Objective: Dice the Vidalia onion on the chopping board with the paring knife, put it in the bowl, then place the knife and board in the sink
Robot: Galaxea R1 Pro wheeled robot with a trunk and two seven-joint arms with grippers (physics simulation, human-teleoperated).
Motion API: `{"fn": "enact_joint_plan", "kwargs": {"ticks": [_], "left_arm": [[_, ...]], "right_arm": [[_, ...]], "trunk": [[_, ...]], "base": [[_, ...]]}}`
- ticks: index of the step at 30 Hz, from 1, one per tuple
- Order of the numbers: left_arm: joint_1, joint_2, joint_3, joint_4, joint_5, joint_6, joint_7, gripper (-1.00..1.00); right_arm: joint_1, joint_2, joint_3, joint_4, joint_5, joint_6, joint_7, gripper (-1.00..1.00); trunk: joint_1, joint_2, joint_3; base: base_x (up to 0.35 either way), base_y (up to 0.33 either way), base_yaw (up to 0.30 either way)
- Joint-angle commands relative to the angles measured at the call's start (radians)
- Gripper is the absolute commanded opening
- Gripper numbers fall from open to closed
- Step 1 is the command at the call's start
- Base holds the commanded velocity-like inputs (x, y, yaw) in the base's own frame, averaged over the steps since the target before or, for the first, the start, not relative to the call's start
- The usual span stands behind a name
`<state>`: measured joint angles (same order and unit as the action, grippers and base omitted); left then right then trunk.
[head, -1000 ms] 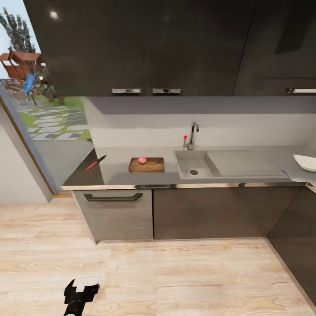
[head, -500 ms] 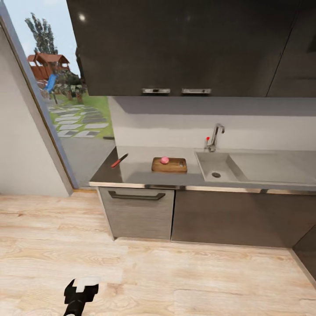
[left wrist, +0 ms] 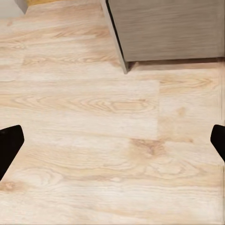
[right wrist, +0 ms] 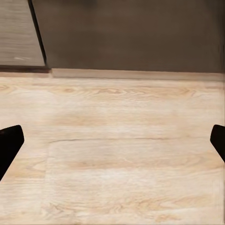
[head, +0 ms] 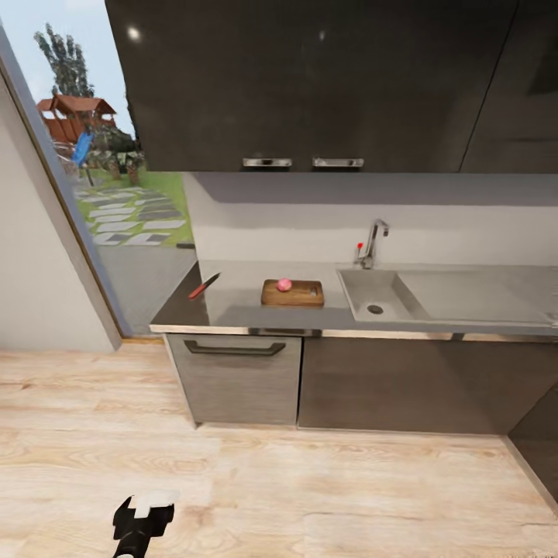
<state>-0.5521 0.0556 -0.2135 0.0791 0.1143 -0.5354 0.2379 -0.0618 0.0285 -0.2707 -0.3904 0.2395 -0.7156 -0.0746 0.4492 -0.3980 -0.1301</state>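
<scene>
Kitchen (head: pixel 310 85): glossy black upper cabinets, dark brown lower cabinets (head: pixel 403 384) under them, pale wood floor (head: pixel 310 496) in front. Tall window (head: pixel 101 178) at the run's left end, garden outside.

Countertop (head: pixel 248 306) is a long grey slab with a shiny front edge, running off the frame's right side. Robot stands back from it, floor between.

Sink (head: pixel 375 294) is set into the slab right of centre, round drain in the basin, flat drainboard (head: pixel 480 291) to its right, chrome tap (head: pixel 373 242) with red knob behind the basin's back left corner.

Chopping board (head: pixel 293 293) lies flat on the countertop just left of the sink, apart from it. Vidalia onion (head: pixel 284 284) sits whole on the board, toward its left half.

Paring knife (head: pixel 204 286) lies on the countertop's left end, well left of the board, red handle toward the front edge, blade pointing back and right.

Left gripper (head: pixel 145 518) hangs low over the floor at the head view's bottom left, nothing in it. In the left wrist view its fingertips (left wrist: pixel 9 145) sit spread wide at both edges, only floor and a cabinet corner between: released. Right gripper (right wrist: pixel 112 143): same, fingers (right wrist: pixel 10 143) wide apart over the floor, facing the lower cabinets' base, nothing held.
</scene>
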Motion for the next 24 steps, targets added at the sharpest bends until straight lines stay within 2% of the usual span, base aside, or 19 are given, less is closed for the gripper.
{"fn": "enact_joint_plan", "kwargs": {"ticks": [1,14,24], "left_arm": [[-0.002,0.0,-0.009,0.004,0.01,-0.006,-0.001,1.0],[-0.002,0.0,-0.009,0.004,0.01,-0.005,-0.002,1.0],[-0.002,-0.002,-0.009,0.004,0.01,-0.003,-0.007,1.0]], "right_arm": [[-0.001,0.001,-0.004,0.001,0.011,-0.002,-0.007,1.0],[-0.001,0.001,-0.003,0.001,0.011,-0.002,-0.006,1.0],[-0.001,0.001,-0.004,0.001,0.011,-0.002,-0.006,1.0]], "trunk": [[0.001,-0.002,-0.001],[0.001,-0.002,0.012],[0.001,-0.002,0.022]], "base": [[0.126,-0.139,-0.189],[0.185,-0.19,-0.201],[0.014,-0.018,-0.203]]}}
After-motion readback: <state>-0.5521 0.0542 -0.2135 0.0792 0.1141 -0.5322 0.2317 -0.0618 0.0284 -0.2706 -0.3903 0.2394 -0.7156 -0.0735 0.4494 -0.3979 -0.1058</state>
